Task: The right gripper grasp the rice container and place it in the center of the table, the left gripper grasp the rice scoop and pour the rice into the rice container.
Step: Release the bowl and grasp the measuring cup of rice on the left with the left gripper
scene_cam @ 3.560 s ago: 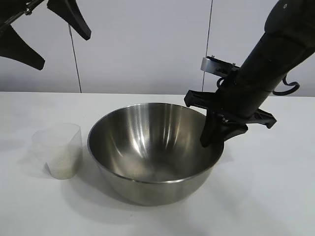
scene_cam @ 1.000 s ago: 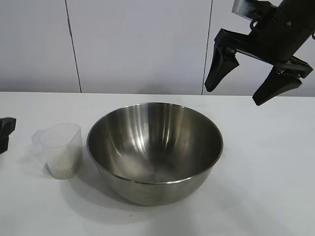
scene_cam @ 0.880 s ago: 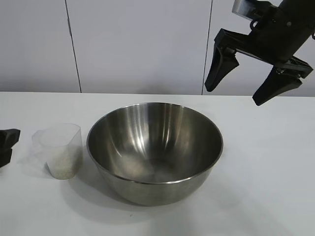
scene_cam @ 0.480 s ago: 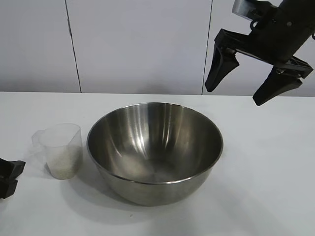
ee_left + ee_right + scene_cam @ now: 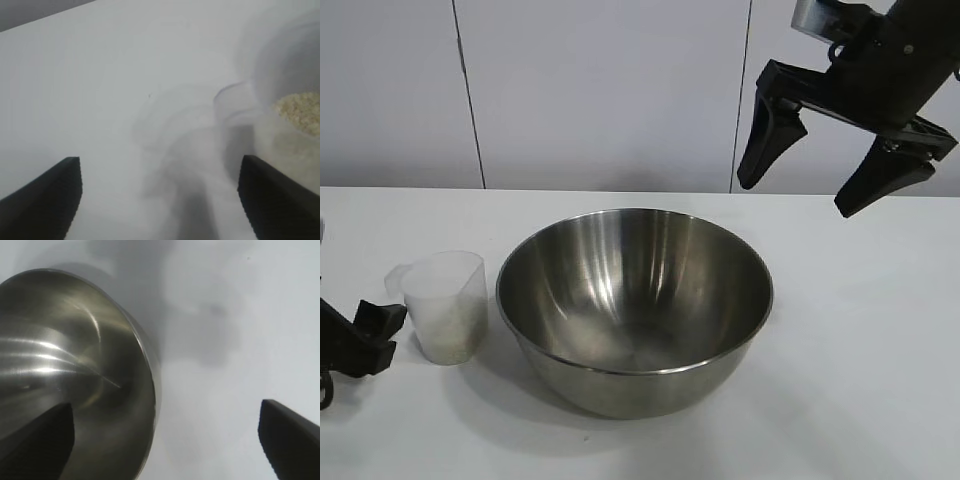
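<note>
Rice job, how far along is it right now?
Done: the rice container sits mid-table, and the right pincer hangs open above it. In hand: the left pincer, open, is beside the rice scoop, not gripping. Left: grasping, lifting and pouring the rice.

The white surface (image 5: 860, 330) is plain and matte, and it carries two things. The rice container (image 5: 635, 305), a wide shiny steel bowl, stands upright on it with its brushed inside showing. Just beside the rice container, on the left arm's side, the rice scoop (image 5: 445, 305) stands upright on the surface too, close to the bowl's wall with a narrow gap between. A pale layer of rice (image 5: 300, 111) lies in the scoop's bottom. Soft shadows fall on the surface around both.
</note>
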You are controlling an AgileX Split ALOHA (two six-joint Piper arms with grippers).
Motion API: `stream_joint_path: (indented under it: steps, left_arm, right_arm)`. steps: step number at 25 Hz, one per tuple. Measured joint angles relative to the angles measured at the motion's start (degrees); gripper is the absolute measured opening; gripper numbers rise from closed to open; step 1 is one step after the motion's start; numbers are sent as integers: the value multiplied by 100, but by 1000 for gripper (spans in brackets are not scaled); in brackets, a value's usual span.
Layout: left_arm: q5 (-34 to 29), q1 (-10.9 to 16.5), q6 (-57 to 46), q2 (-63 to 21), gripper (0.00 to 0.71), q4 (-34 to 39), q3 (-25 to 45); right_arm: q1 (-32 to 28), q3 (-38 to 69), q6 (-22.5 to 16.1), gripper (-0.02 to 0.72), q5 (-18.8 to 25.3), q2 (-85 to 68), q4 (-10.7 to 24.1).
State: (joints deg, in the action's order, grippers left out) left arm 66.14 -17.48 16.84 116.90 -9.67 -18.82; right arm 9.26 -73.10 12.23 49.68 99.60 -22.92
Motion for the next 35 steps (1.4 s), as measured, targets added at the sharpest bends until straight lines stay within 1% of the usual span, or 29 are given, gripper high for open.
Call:
stream_joint_path:
  steps: [4, 11, 21, 35]
  left_arm:
    - [-12, 0, -5, 167, 611, 87, -12]
    - [-12, 0, -113, 173, 611, 135, -164]
    - [-12, 0, -827, 191, 607, 147, -646]
    - [-12, 0, -1310, 197, 605, 148, -669]
  right_arm:
    - [0, 0, 0, 694, 5, 0, 0]
    - [0, 0, -13, 694, 5, 0, 0]
    - [0, 0, -18, 694, 5, 0, 0]
    - [0, 0, -18, 694, -10, 0, 0]
